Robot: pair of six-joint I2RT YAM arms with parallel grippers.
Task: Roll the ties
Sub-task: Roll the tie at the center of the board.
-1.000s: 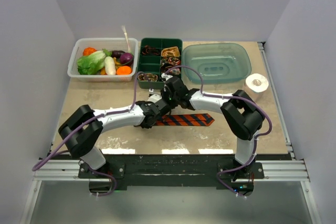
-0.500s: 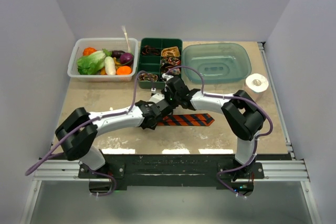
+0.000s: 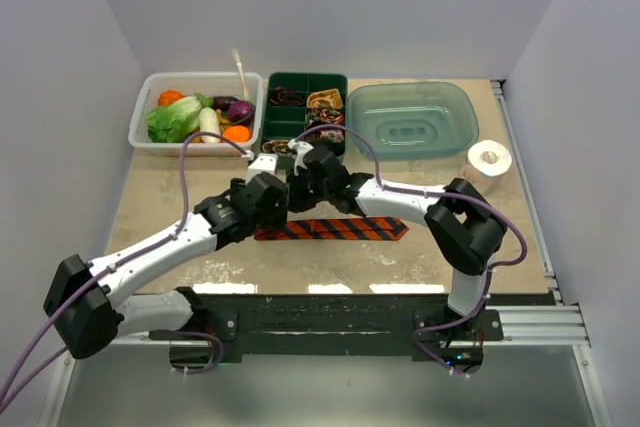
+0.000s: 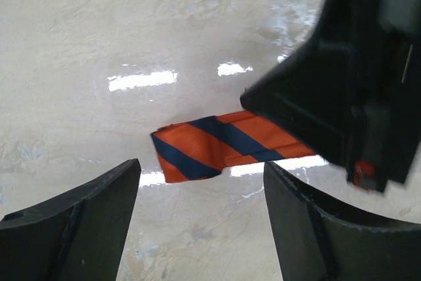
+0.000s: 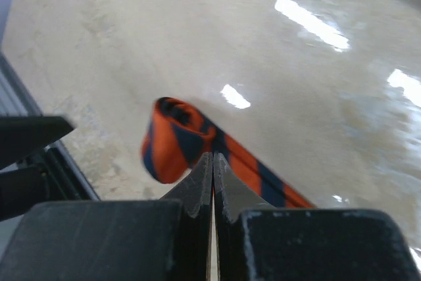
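Observation:
An orange-and-black striped tie (image 3: 335,229) lies flat across the table's middle. In the right wrist view its left end (image 5: 170,141) is curled into a small loose roll. My right gripper (image 5: 212,160) is shut, its tips pressed together in the air above the tie, with no fabric showing between them. My left gripper (image 4: 200,185) is open, its fingers (image 4: 79,225) spread wide just short of the tie's end (image 4: 197,149), touching nothing. Both grippers meet above the tie's left part (image 3: 285,192). Small coiled ties (image 3: 325,99) sit in the green organiser tray (image 3: 306,77).
A clear bin of vegetables (image 3: 195,115) stands at the back left. A teal basin (image 3: 412,117) sits back right, with a white paper roll (image 3: 489,158) at the right edge. In the left wrist view the right arm's black body (image 4: 355,77) fills the upper right.
My left gripper has opened and risen, its arm swinging outward. More of the tie's left end is uncovered. The right gripper has stayed shut, shifting slightly left.

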